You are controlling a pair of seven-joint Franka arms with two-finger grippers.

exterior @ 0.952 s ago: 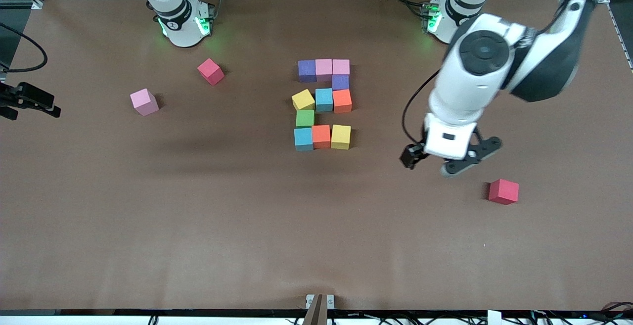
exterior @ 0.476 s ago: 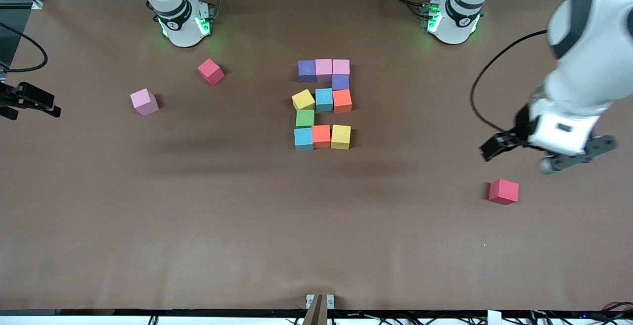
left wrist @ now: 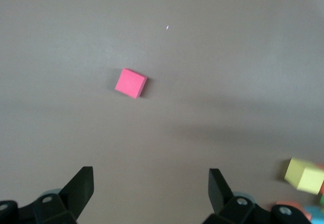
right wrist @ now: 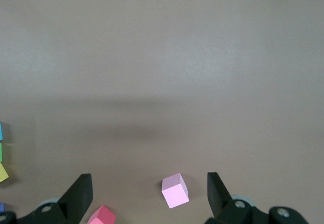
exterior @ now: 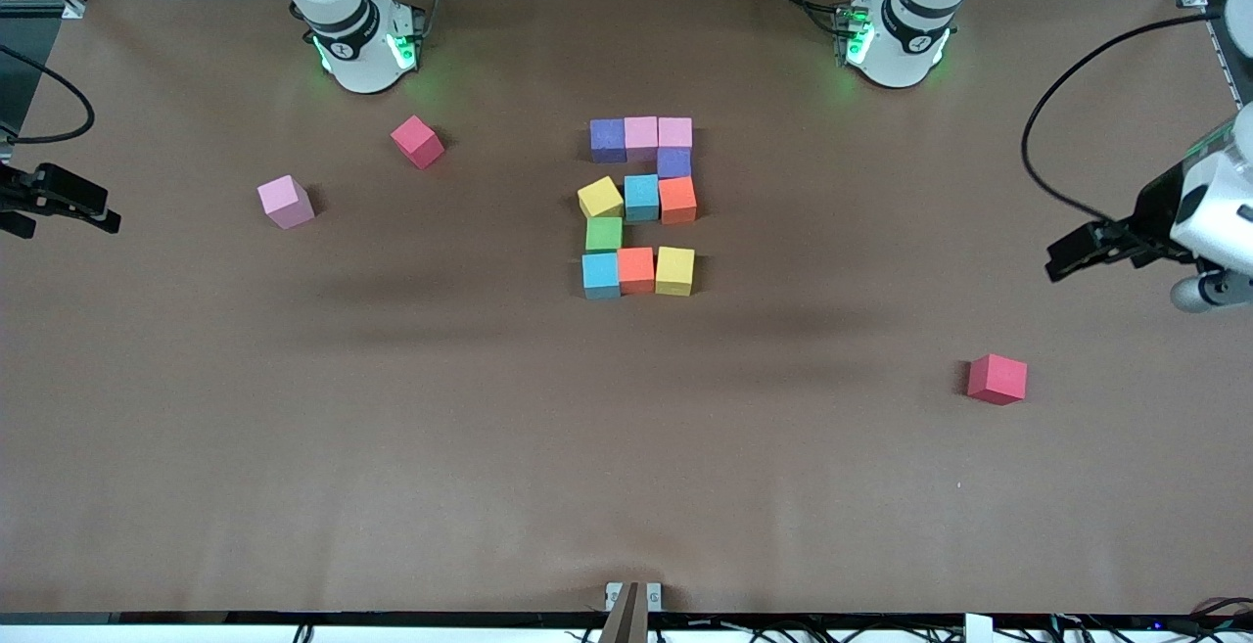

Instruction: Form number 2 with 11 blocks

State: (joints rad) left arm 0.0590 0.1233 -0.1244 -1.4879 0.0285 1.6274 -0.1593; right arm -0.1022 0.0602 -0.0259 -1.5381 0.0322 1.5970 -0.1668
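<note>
1. Table: covered edge to edge in brown matte sheet.
2. Left gripper: hung in the air over the left arm's end of the table, fingers spread wide, nothing between them. Partly cut off at the front view's edge.
3. Right gripper: hung over the right arm's end of the table, fingers spread wide, nothing held. Arm waiting.
4. Number 2: laid mid-table, eleven blocks. Top row purple, pink, pink; purple below; then yellow (turned askew), sky-blue, orange; green; bottom row sky-blue, orange, yellow.
5. Loose pink cube: well apart from the digit, toward the right arm's end.
6. Red cube: near the right arm's base.
7. Second red cube: toward the left arm's end, nearer the front camera than the digit.
</note>
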